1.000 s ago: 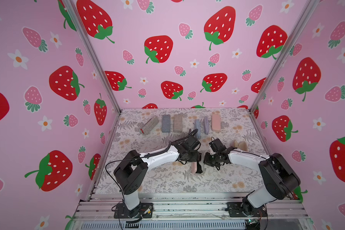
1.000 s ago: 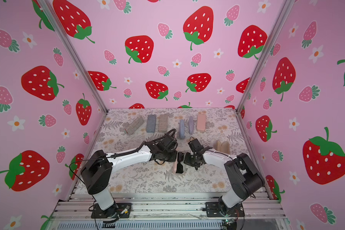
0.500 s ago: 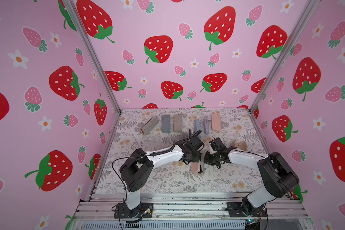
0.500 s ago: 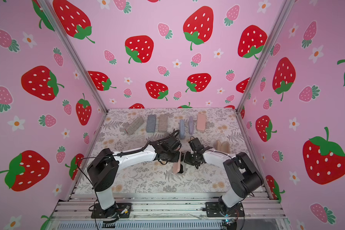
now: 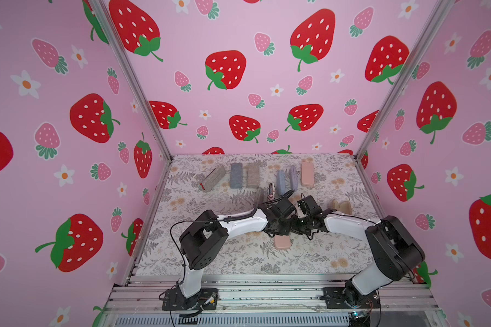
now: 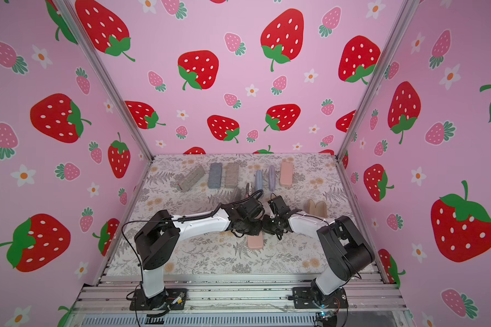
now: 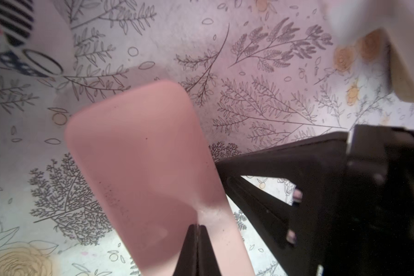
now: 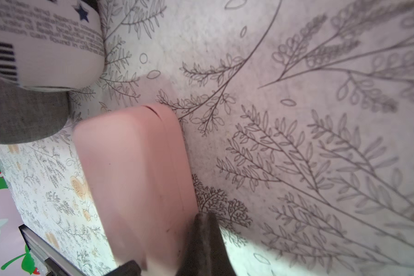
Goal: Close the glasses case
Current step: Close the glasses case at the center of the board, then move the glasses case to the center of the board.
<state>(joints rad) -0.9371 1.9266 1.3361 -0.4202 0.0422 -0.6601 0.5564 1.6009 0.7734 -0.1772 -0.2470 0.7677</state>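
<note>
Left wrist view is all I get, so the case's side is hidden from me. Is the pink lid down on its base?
Observer: In the right wrist view the pink case shows only a thin seam along its side, with a short dark slit at one corner.
Operator: Where are the other arm's tips?
Observer: The right gripper is shut, with its tips right beside that seam edge. I cannot tell whether they touch it.
Operator: Is there another pink one I might confuse it with?
Observer: Yes. In both top views a second pink case lies in the row at the back of the table.
</note>
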